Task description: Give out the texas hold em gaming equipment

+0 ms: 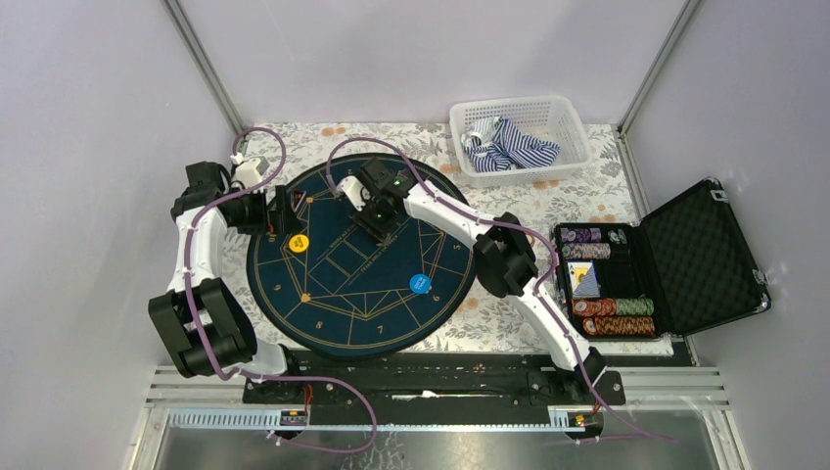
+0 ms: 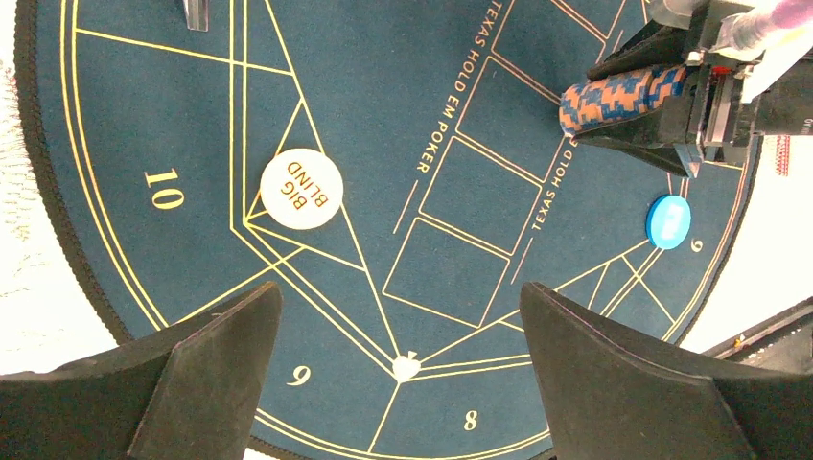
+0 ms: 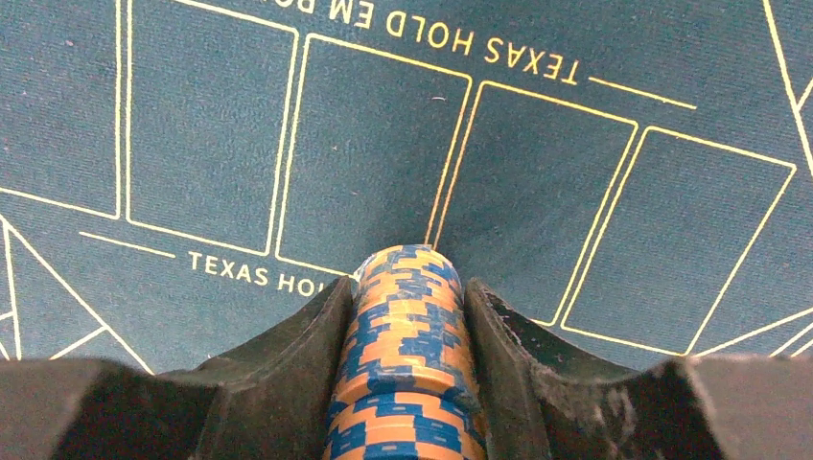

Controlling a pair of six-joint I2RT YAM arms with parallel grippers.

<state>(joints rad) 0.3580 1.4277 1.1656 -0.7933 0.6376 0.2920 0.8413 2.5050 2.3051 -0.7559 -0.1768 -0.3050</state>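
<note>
My right gripper (image 3: 407,285) is shut on a stack of orange-and-blue poker chips (image 3: 407,355), held upright just above the card boxes of the navy mat (image 3: 192,125). From above, that gripper (image 1: 377,211) hangs over the mat's upper middle. My left gripper (image 2: 403,307) is open and empty above the mat's left part (image 1: 284,211). A disc marked BIG BLIND (image 2: 301,189) and a blue disc (image 2: 668,221) lie flat on the mat. More chip rows (image 1: 617,316) and a card deck (image 1: 585,279) sit in the open case (image 1: 705,245).
The round mat (image 1: 362,323) covers the left part of the flowered tablecloth. A white basket (image 1: 519,137) with striped cloth stands at the back right. The open black case takes up the right side, with its lid raised outward. Frame posts and walls close in the table.
</note>
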